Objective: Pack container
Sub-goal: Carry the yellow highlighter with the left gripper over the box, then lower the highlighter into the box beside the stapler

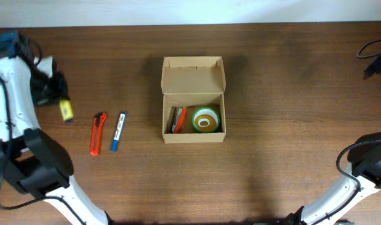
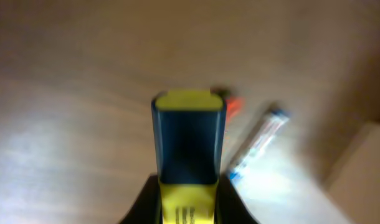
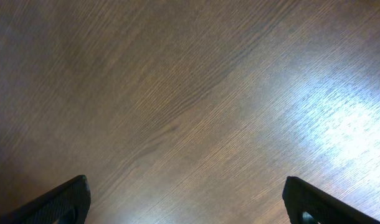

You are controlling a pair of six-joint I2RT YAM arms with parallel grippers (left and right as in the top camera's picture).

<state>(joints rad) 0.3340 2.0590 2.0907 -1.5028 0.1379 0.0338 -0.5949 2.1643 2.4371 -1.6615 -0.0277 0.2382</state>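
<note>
The tan cardboard container point(image 1: 193, 100) stands open at the table's middle, lid flap tilted back. Inside lie a green tape roll point(image 1: 206, 120) and an orange-red tool point(image 1: 178, 119). My left gripper point(image 1: 60, 103) at the far left is shut on a yellow and dark blue block point(image 1: 66, 110), which fills the left wrist view point(image 2: 189, 149) held above the table. An orange utility knife point(image 1: 98, 133) and a blue and white pen point(image 1: 118, 131) lie between it and the container; the pen also shows in the left wrist view point(image 2: 258, 143). My right gripper point(image 3: 189, 202) is open over bare wood.
The container's corner shows at the right edge of the left wrist view point(image 2: 364, 162). A black cable point(image 1: 373, 49) lies at the far right back. The right arm's base point(image 1: 371, 162) sits at the front edge, right of the middle.
</note>
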